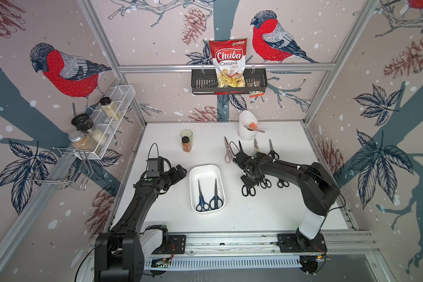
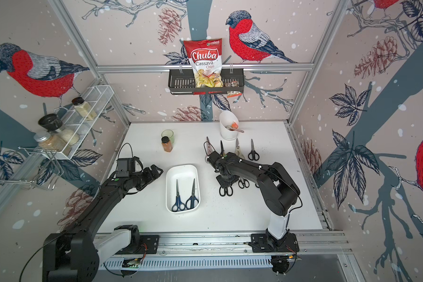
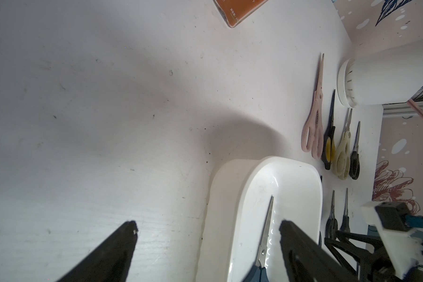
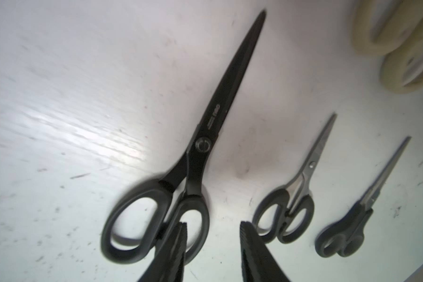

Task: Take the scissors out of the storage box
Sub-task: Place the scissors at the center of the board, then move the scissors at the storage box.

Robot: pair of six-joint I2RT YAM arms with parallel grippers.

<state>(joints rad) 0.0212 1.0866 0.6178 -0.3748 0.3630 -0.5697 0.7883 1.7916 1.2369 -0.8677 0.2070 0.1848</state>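
The white storage box (image 1: 205,174) (image 2: 182,171) lies mid-table with two dark-handled scissors in it, a blue pair (image 1: 201,197) and a darker pair (image 1: 216,195). My left gripper (image 1: 181,169) (image 3: 207,224) hangs open just left of the box, its jaws over the bare table. My right gripper (image 1: 249,182) (image 4: 214,223) points down over the large black scissors (image 4: 213,117), which lie flat on the table. Its jaws are open, one finger over a handle ring, gripping nothing. Two small black pairs (image 4: 303,175) (image 4: 366,202) lie beside them.
A back row holds pinkish (image 3: 315,117), black-and-yellow (image 3: 329,136), cream (image 3: 343,146) and black (image 3: 355,151) scissors. Behind stand a white cylindrical holder (image 1: 247,125), a spice jar (image 1: 186,144) and a green glass (image 1: 186,134). A black basket (image 1: 205,83) hangs on the rear wall.
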